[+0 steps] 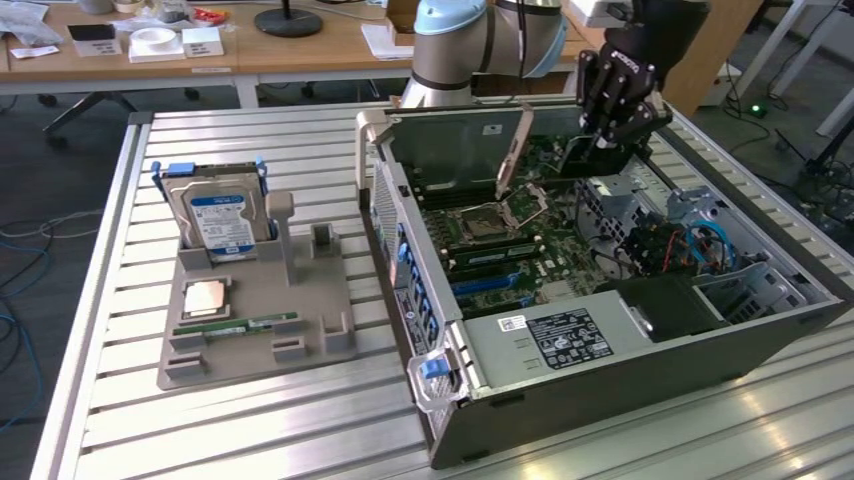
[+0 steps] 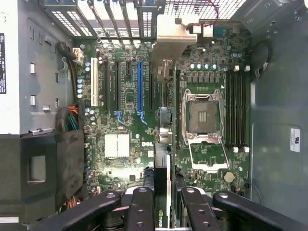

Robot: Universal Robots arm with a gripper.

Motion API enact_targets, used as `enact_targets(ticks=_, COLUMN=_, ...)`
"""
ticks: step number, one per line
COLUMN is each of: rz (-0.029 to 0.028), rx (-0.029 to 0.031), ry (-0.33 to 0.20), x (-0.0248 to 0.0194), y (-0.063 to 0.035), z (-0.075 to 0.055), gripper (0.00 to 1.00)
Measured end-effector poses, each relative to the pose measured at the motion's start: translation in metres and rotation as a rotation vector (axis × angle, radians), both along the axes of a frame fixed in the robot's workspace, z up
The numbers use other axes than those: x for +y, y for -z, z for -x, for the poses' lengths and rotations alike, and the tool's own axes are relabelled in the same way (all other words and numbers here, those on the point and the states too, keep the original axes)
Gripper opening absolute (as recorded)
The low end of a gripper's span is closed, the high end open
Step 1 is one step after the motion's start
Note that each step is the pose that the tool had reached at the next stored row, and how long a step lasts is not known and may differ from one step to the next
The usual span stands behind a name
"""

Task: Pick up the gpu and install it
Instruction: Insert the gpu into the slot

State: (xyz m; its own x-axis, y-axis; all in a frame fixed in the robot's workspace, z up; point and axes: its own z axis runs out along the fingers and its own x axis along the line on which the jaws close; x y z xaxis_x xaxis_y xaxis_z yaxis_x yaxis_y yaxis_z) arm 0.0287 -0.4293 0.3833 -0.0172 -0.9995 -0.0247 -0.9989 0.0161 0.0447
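My gripper (image 1: 607,135) hangs over the far end of the open computer case (image 1: 587,390), shut on the gpu (image 1: 582,160), which hangs dark below its fingers. In the wrist view the gpu (image 2: 162,166) appears edge-on between the black fingers (image 2: 139,209), with its silvery end bracket (image 2: 171,38) toward the case's rear slot openings. The card is above the motherboard (image 2: 120,144), between the blue expansion slot (image 2: 140,86) and the CPU socket (image 2: 202,115). Whether it touches a slot I cannot tell.
On the exterior view's left, a grey holder (image 1: 267,345) carries a hard drive (image 1: 220,220) with a blue-white label, a CPU chip (image 1: 203,298) and a narrow green memory stick (image 1: 234,325). A power supply (image 1: 561,335) and cables fill the case's near end.
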Motion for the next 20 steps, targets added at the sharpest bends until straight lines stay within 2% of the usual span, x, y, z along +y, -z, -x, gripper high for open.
enact_targets(ticks=3, rz=-0.0001, rx=-0.0026, ry=-0.001, x=0.0000, y=0.0033, z=0.002, gripper=0.26)
enact_targets(ticks=12, rz=0.0000, rx=-0.0196, ry=-0.007, x=0.0000, y=0.0146, z=0.009, gripper=0.26)
enact_targets(ticks=18, rz=-0.0002, rx=-0.0199, ry=-0.007, x=0.0000, y=0.0151, z=0.010, gripper=0.26)
enact_targets(ticks=20, rz=-0.0002, rx=-0.0220, ry=-0.008, x=0.0000, y=0.0163, z=0.011, gripper=0.26)
